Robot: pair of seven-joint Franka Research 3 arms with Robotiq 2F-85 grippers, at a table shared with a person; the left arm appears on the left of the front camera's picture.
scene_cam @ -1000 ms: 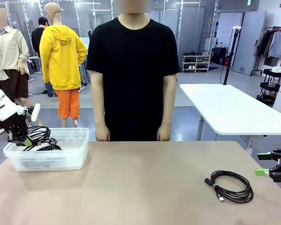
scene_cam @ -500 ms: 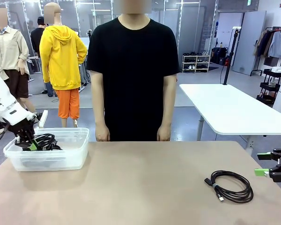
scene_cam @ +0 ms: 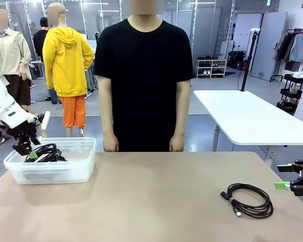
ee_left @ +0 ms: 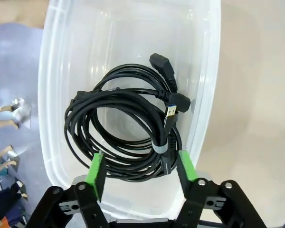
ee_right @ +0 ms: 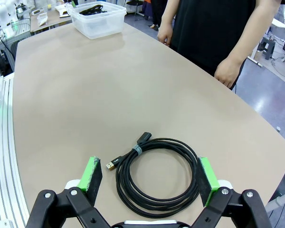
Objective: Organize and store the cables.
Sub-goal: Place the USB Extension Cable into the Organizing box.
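At the far left, the left gripper [ee_left: 140, 164] hangs wide open and empty over the clear tub [scene_cam: 86, 166] holding the stored cables [ee_left: 156, 142]; lifting off, a pad could snag a loop and drag it out. At the near right, the right gripper [ee_right: 148, 168], likewise spread and empty, sits near the last coil [scene_cam: 250, 187] on the table [scene_cam: 151, 201]; a shallow pinch might catch one strand and unwind it.

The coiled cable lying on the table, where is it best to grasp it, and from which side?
Grip the cable across its bundled strands near the grey band, from straight above: the coil lies flat, so one jaw goes inside the ring, one outside.
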